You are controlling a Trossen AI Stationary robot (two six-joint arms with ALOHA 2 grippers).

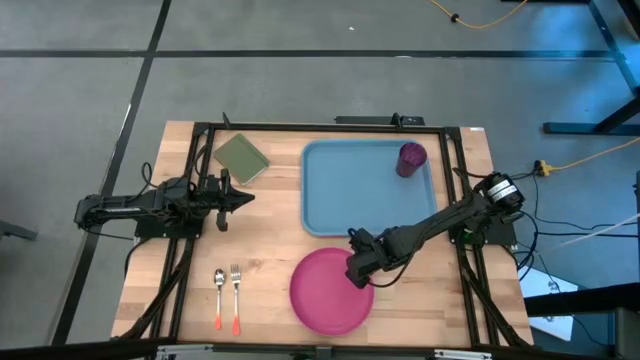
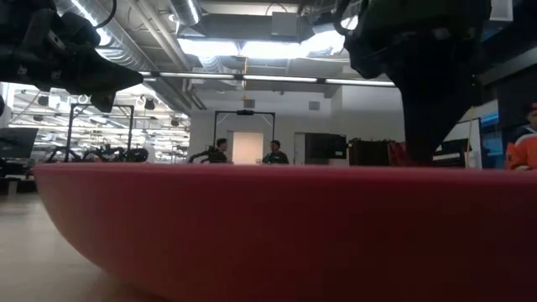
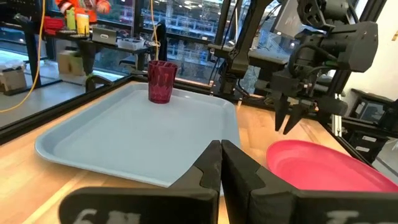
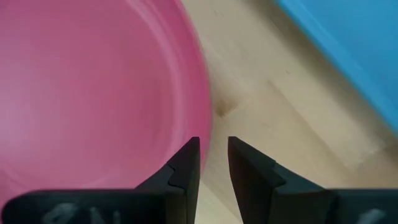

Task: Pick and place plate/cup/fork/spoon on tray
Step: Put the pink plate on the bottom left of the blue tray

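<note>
The tray (image 1: 330, 200) lies bare except for the cup (image 1: 411, 158) in its far right corner. The right gripper (image 1: 357, 271) hangs over the plate (image 1: 325, 295) rim by the tray's near edge. The left gripper (image 1: 240, 199) hovers beside the tray's left rim.

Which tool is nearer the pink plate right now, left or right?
Right. The right tool is open over the plate, its fingers straddling the rim nearest the tray. The left tool waits shut across the table beside the green pad, well clear of the plate.
</note>
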